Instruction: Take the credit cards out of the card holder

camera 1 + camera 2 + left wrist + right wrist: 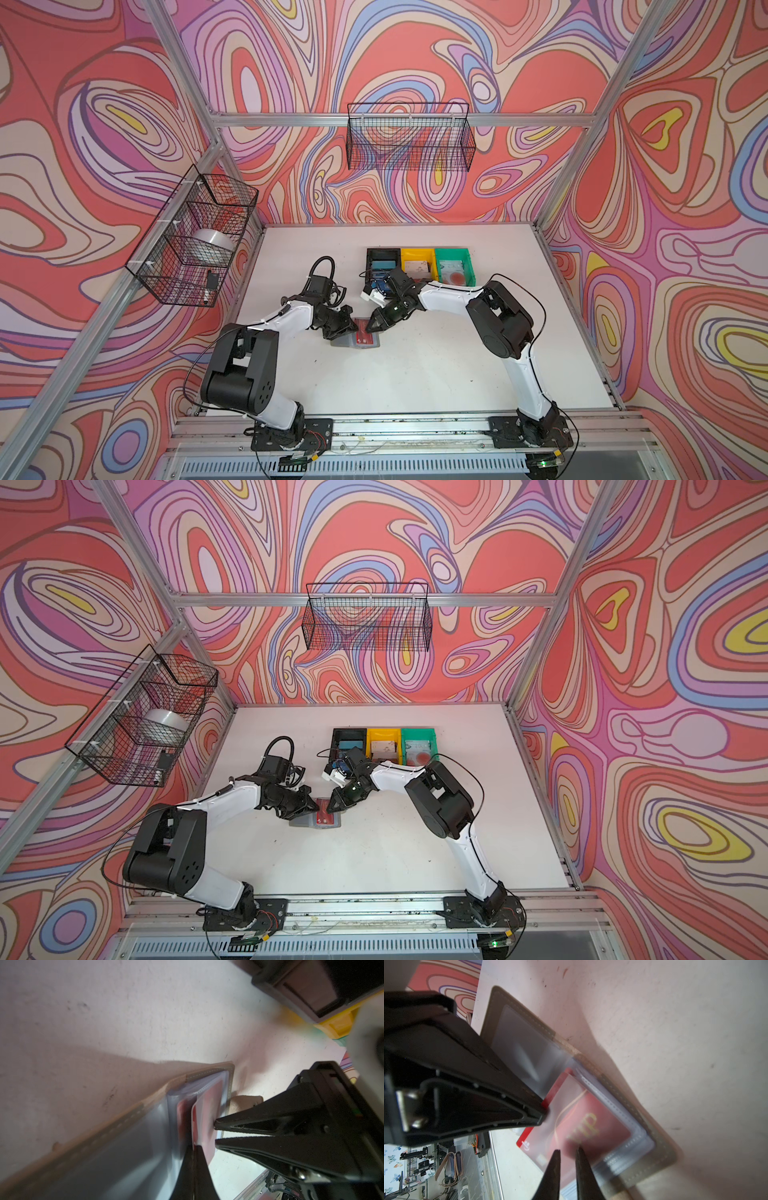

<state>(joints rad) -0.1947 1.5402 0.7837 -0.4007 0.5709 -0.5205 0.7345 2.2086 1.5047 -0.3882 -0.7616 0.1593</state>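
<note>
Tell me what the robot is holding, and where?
Left gripper: jaws shut on the edge of the red card. Right gripper: jaws slightly apart at the red card; hold unclear.

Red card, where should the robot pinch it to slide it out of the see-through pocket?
Grip the red card by its bare strip poking out of the clear pocket, probably coming in low from that open side. The rest sits under plastic, and the card holder's stitched rim hems in the far sides.

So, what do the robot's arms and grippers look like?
The left arm and right arm have white shells, bulky black joints and looping black cables. The left gripper and right gripper are black with tapered, pointed fingers.
</note>
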